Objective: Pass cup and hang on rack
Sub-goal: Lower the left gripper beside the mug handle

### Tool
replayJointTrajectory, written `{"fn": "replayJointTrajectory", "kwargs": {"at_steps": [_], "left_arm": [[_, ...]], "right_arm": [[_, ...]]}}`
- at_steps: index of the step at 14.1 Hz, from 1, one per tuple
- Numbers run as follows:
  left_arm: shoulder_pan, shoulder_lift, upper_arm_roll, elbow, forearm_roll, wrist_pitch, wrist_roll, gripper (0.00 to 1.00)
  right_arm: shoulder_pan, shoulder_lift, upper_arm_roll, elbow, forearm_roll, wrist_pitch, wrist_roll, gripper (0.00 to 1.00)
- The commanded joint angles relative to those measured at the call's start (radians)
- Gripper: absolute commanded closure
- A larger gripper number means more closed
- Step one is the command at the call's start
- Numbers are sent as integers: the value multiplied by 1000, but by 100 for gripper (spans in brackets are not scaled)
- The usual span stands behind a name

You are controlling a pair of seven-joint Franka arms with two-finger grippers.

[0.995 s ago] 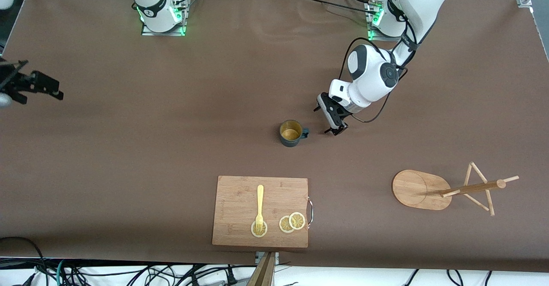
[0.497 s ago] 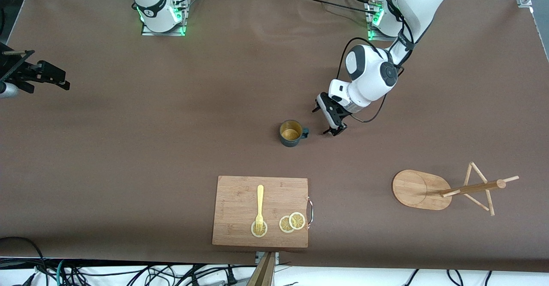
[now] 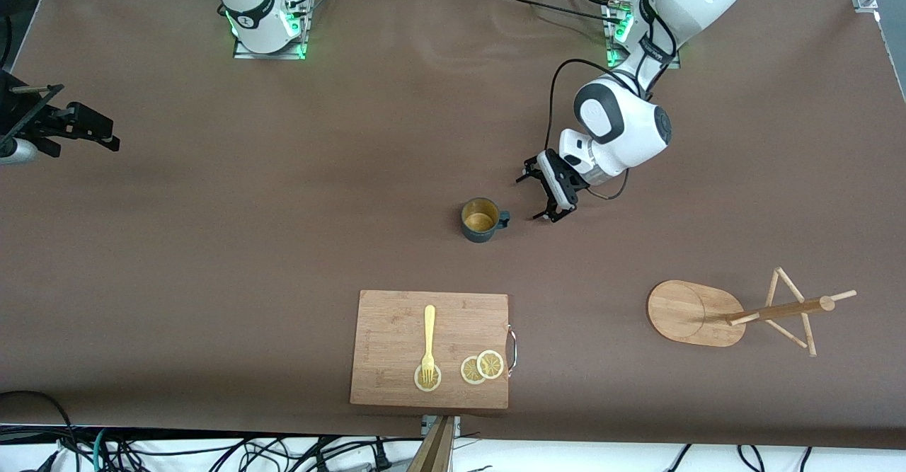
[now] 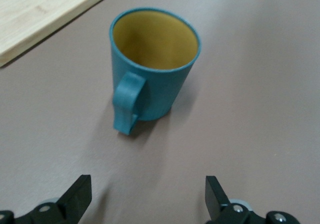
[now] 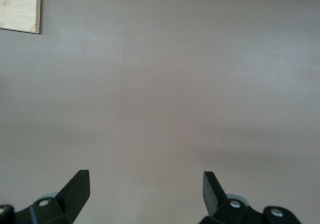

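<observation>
Teal cup (image 3: 482,220) was seen upright mid-table w/ handle turned toward left gripper (image 3: 551,197), held wide open, empty, just beside it; right gripper (image 3: 85,129), also open, empty, waited well apart.

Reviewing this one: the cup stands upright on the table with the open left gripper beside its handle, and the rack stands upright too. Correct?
Correct: the rack stands upright, as the front view shows. The rest holds: the cup stands upright on the table, and the open left gripper is beside its handle.
</observation>
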Motion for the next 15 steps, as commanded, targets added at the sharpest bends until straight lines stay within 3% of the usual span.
{"fn": "replayJointTrajectory", "kwargs": {"at_steps": [1,6,15], "left_arm": [[28,6,15,23,-195,-93,220,0],[34,6,107,21,-326,-259,426,0],[36,47,135,21,-475,-389,610,0]], "right_arm": [[2,0,3,17,-6,-6,14,0],[2,1,3,17,-5,-4,14,0],[2,1,3,17,0,-6,16,0]]}}
